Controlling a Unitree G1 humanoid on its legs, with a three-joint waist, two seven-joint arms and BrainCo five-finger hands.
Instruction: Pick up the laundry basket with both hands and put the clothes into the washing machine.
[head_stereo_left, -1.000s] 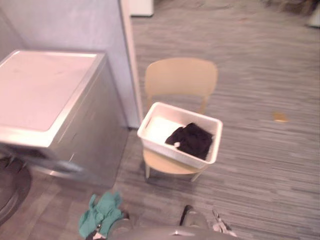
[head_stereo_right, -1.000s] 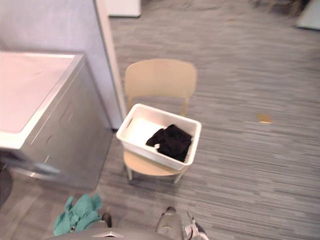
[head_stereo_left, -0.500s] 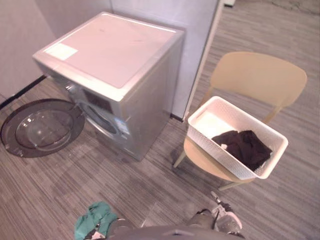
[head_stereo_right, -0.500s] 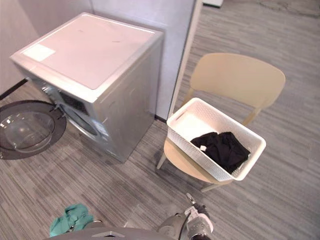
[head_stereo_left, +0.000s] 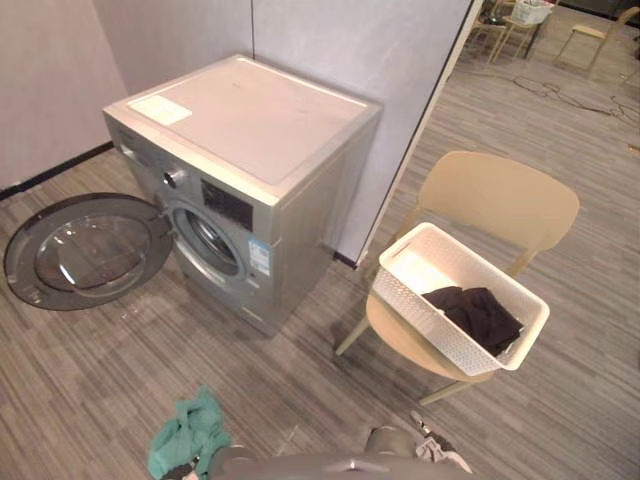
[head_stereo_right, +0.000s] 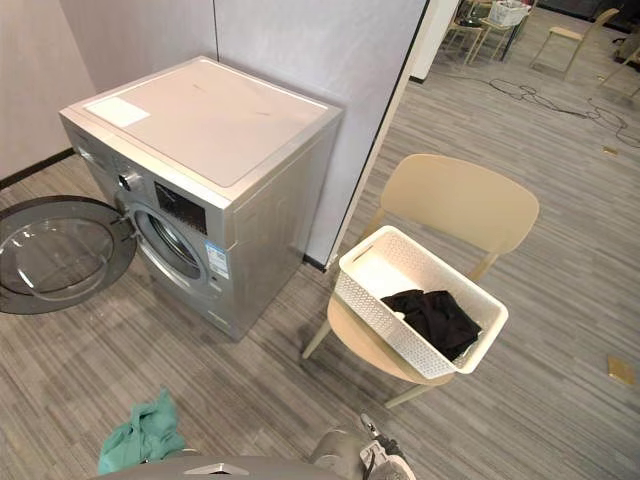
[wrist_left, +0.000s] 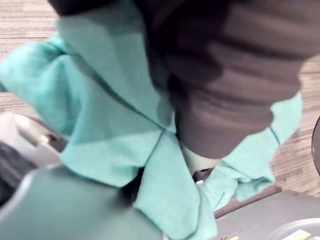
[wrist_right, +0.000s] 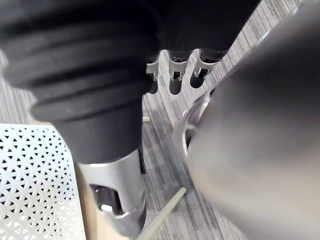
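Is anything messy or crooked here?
The white laundry basket sits crooked on the tan chair, one corner sticking out past the seat. A green cloth is bunched at the robot's left hand instead of in the basket with the black clothes.

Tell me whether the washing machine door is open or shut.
Open. The door is swung fully away from the washing machine, leaving the drum opening exposed.

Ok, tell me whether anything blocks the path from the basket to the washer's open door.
Nothing visible does. The laundry basket sits on the chair beside the washing machine; the door is swung wide open, and the floor before the drum opening is bare.
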